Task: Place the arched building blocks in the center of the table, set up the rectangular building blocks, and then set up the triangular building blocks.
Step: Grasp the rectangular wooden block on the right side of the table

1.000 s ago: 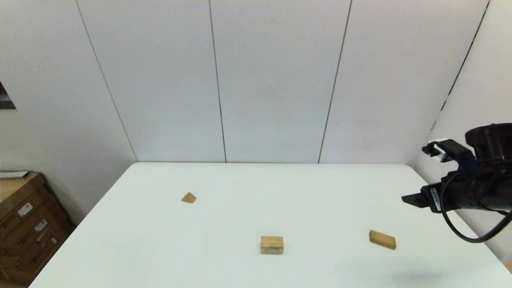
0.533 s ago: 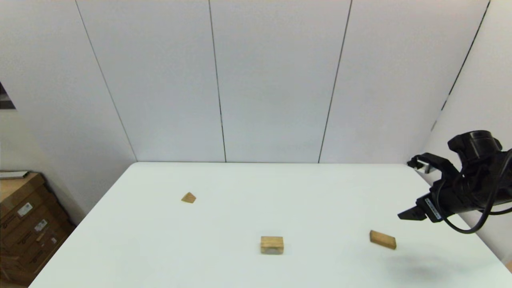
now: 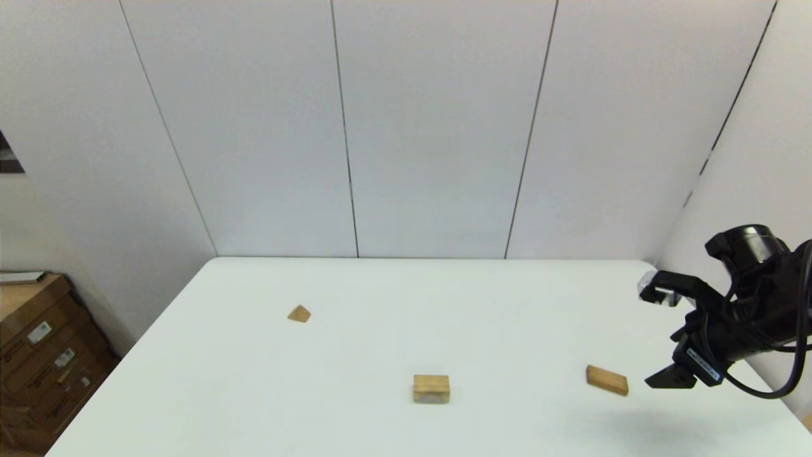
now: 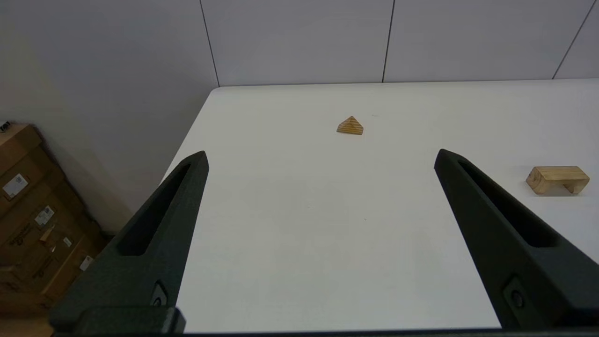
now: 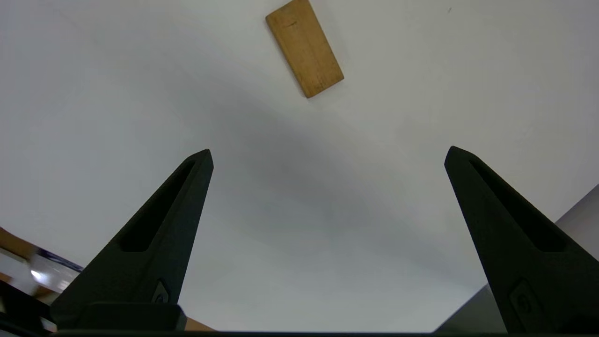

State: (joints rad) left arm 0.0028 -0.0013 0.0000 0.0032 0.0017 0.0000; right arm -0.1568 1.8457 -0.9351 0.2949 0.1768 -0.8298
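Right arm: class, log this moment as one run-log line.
right tool: open, above table, beside rectangular block | arch block: centre | left tool: open, parked

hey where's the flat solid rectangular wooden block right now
In the head view, the flat solid light-brown rectangular wooden block lies on the white table's right side, right of the notched arch block, beside the open right gripper.

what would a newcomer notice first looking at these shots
The black right gripper stands out first, fingers spread, hanging over the table's right side just beside the flat rectangular block. Next come the arched block near the middle front and the small triangular block farther back on the left.
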